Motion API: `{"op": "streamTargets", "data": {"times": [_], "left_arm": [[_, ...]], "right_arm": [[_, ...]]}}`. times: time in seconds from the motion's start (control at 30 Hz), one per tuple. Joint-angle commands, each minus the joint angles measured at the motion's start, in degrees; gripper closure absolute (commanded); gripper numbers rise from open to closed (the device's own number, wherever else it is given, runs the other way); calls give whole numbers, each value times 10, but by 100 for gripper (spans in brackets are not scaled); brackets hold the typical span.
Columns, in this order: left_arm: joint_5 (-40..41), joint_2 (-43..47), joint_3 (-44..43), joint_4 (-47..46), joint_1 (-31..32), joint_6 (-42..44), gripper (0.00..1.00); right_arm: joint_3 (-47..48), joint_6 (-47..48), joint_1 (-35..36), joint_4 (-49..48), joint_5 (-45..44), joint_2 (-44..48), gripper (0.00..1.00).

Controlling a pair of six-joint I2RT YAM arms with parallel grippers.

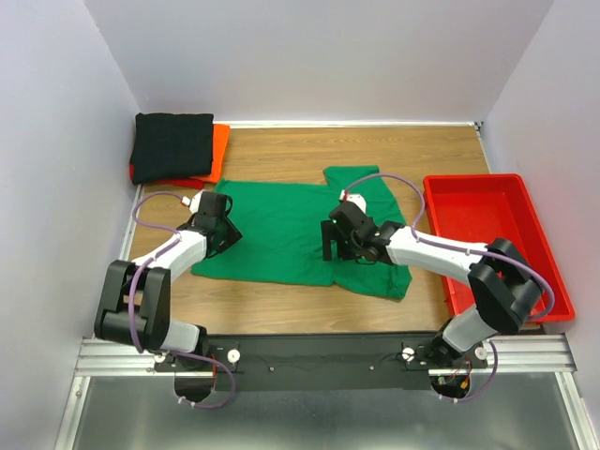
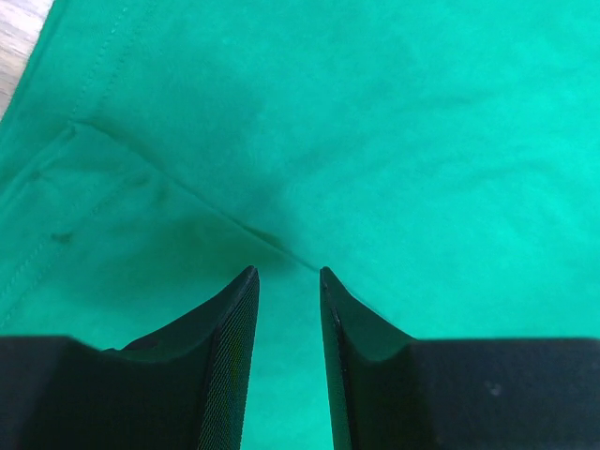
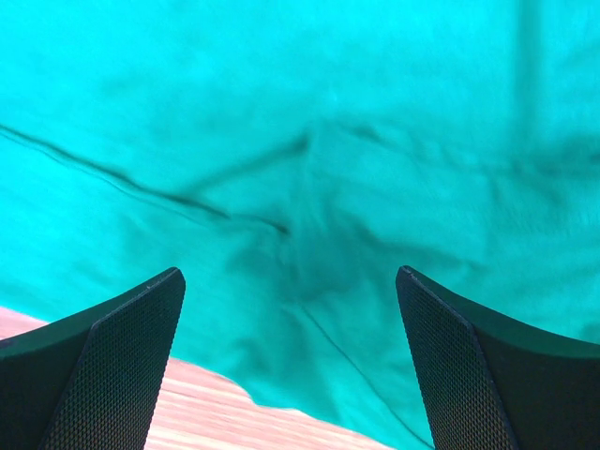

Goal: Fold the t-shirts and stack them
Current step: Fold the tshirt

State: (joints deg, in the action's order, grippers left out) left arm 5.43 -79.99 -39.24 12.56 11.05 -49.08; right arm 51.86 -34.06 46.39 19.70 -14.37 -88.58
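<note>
Folding is only starting, by the look of it: the bright green cloth t-shirt (image 1: 281, 230) is lying flat just left of the rigid red plastic tray (image 1: 525, 281). Your right gripper (image 3: 289, 272) is hovering wide open over its tray-side half. Your left gripper (image 2: 287, 270), farther from the tray, is gaping narrowly, pinching nothing. Next, both are needing a hold on cloth.

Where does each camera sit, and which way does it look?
Top external: above, behind the arms, looking down at the table; both arms show.
Left wrist: on the left arm, facing down onto the green t-shirt; left gripper fingers nearly together.
Right wrist: on the right arm, facing the t-shirt's edge; right gripper wide open.
All share the green t-shirt.
</note>
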Motion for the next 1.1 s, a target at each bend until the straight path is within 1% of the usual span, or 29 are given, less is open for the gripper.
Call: {"op": "streamTargets", "data": {"times": [0.0, 0.17, 0.3, 0.37, 0.5, 0.63, 0.67, 0.87, 0.93, 1.07], "left_arm": [[-17, -29, 17, -27, -22, 2, 60], [-14, -46, 36, -25, -59, 14, 60], [-12, -37, 53, -18, -93, 28, 60], [-12, -29, 58, -10, -97, 32, 60], [-17, 0, 70, 4, -97, 33, 60], [-24, 32, 90, 11, -97, 28, 60], [-25, 33, 93, 12, -97, 29, 60], [-33, 51, 92, 26, -97, 33, 60], [-37, 68, 94, 41, -97, 33, 60], [-48, 104, 96, 60, -78, 14, 60]], "right_arm": [[42, 0, 4, 23, -30, -25, 0], [47, 0, 4, 24, -36, -37, 0], [26, -8, 2, 24, -36, -34, 0], [14, -16, 0, 24, -35, -27, 0], [-21, -35, -4, 24, -33, -5, 0], [-66, -73, -8, 24, -11, 16, 0], [-85, -81, -8, 24, -7, 20, 0], [-134, -132, -17, 26, 21, 37, 0], [-154, -138, -29, 28, 30, 52, 0], [-177, -137, -56, 39, 32, 94, 0]]}}
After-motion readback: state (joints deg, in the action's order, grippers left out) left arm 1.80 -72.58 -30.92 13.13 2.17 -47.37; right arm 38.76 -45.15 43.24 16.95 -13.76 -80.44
